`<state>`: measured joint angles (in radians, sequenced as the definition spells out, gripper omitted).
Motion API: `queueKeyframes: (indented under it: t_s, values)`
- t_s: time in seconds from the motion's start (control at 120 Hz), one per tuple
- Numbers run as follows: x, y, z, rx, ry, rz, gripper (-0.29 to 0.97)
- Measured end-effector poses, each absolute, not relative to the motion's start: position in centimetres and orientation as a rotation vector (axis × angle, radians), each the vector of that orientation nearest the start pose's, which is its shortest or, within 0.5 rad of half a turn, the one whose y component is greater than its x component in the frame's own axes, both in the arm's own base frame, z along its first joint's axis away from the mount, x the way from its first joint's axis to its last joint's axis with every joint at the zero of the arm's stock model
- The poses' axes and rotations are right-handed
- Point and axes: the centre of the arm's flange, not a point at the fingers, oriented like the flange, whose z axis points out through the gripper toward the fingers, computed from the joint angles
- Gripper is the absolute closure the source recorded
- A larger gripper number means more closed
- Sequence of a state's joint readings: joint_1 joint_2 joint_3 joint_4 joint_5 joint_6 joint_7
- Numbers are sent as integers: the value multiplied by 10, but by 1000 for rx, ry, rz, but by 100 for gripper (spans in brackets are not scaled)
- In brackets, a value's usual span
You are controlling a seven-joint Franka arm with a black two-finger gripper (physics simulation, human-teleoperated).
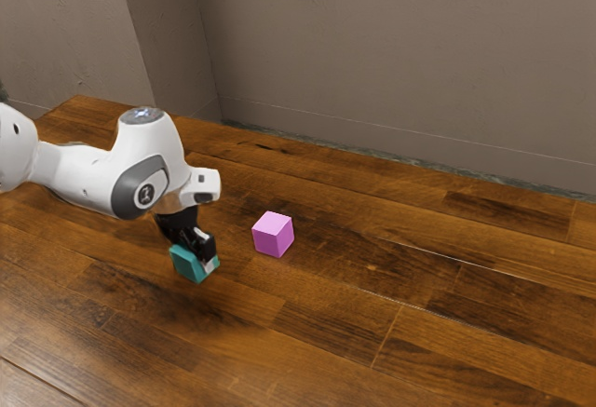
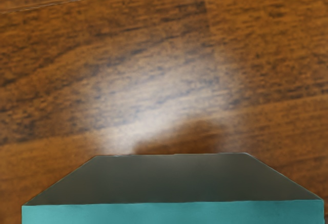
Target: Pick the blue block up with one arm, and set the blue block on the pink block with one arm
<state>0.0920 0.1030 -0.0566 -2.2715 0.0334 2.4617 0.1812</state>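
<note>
A teal-blue block (image 1: 191,264) hangs just above the wooden floor, held between the black fingers of my gripper (image 1: 197,256), which is shut on it. In the wrist view the same block (image 2: 174,193) appears close under my hand, its dark upper face and teal edge over bare planks. A pink block (image 1: 273,234) rests on the floor a short way toward the exterior view's right of the held block, apart from it and slightly farther back.
The surface is a dark wooden plank floor (image 1: 419,277), with grey walls (image 1: 391,62) behind. The white arm (image 1: 102,174) comes in from the exterior view's left.
</note>
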Motion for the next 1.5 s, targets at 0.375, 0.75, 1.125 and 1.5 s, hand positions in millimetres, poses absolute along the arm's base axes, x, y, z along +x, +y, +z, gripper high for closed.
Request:
queueKeyframes:
  t_s: [0.375, 0.75, 1.125, 1.5]
  values:
    - [622, -5, 392, -3075, 292, -189, 36]
    - [647, -54, 393, -3105, 181, -82, 36]
    - [670, -23, 368, -3091, -44, -18, 37]
    - [684, -29, 363, -3092, -93, -5, 36]
